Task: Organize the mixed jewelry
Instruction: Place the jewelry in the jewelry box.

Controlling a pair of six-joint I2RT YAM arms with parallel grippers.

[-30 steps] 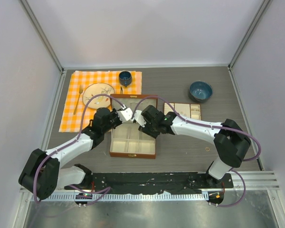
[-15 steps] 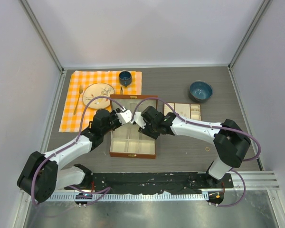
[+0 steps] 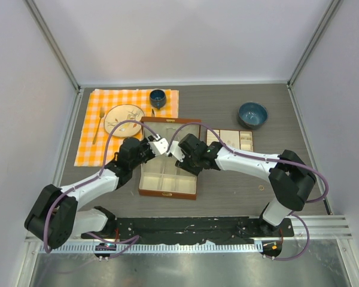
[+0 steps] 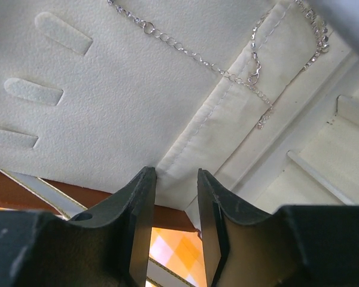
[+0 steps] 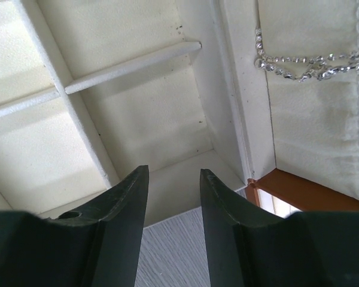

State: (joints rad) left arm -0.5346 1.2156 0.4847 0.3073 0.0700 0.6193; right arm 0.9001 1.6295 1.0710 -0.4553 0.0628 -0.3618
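Note:
The brown jewelry box (image 3: 145, 179) stands open mid-table, its lid (image 3: 167, 122) upright at the back. A thin silver chain necklace (image 4: 191, 55) lies draped over the cream lid lining and its fabric pocket (image 4: 215, 137). The right wrist view shows the chain (image 5: 305, 64) on that pocket too. My left gripper (image 4: 176, 176) hovers just below the pocket's lower corner, open, with nothing between its fingers. My right gripper (image 5: 175, 173) is open over the box's cream compartments (image 5: 149, 125), near the lid, also holding nothing. A tiny copper ring (image 3: 261, 188) lies on the table to the right.
A cream divided tray insert (image 3: 232, 139) sits right of the box. A blue bowl (image 3: 252, 114) stands at the back right. The orange checked cloth (image 3: 90, 140) at the left carries a plate (image 3: 123, 115), a gold fork (image 3: 98, 128) and a blue cup (image 3: 158, 97).
My left gripper went from shut to open and shifted slightly toward the lid. The right arm stayed put.

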